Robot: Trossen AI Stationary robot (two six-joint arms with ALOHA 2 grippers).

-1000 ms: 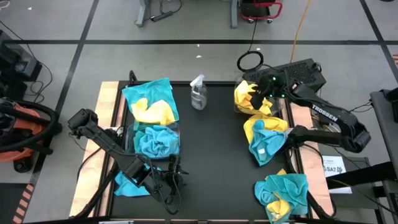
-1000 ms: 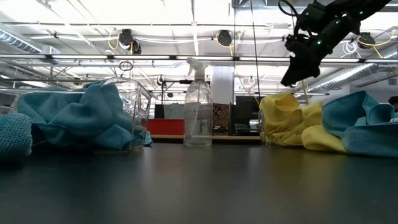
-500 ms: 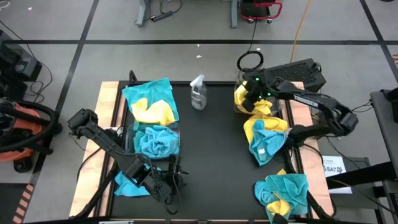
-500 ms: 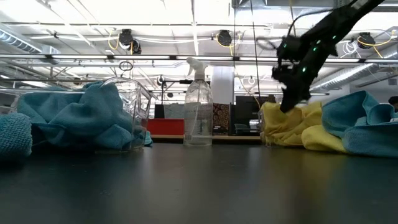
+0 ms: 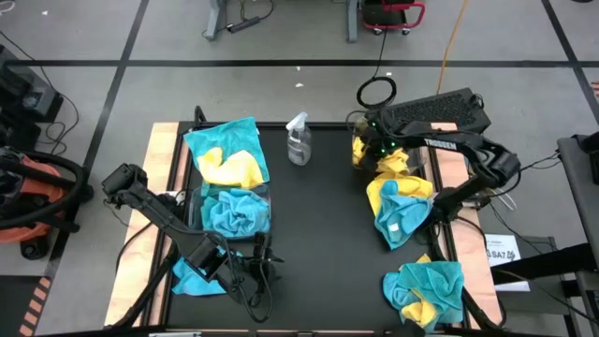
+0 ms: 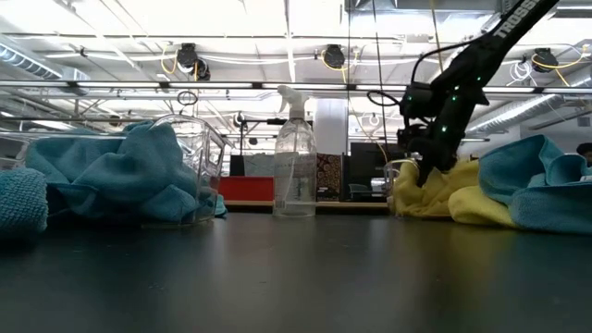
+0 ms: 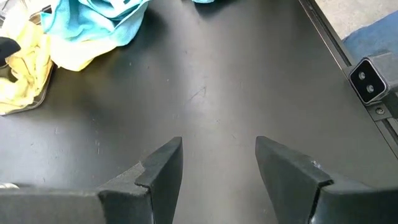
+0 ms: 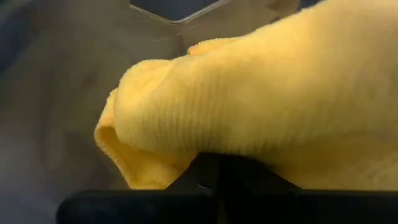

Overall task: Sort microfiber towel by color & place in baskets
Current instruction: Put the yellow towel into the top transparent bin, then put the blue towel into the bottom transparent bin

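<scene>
Right pincer [image 5: 367, 150] lowered, now closed, in yellow towel [image 5: 386, 161]

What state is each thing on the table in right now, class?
Right pincer: shut on yellow towel in the right basket.
Left pincer: open, empty.
Left basket: holding teal towels.
Spray bottle: upright.

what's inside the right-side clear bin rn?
Yellow towels fill the right bin, and the right gripper is down in it, shut on a yellow towel. Anything beneath that heap is covered, so other colours can't be ruled out.
</scene>
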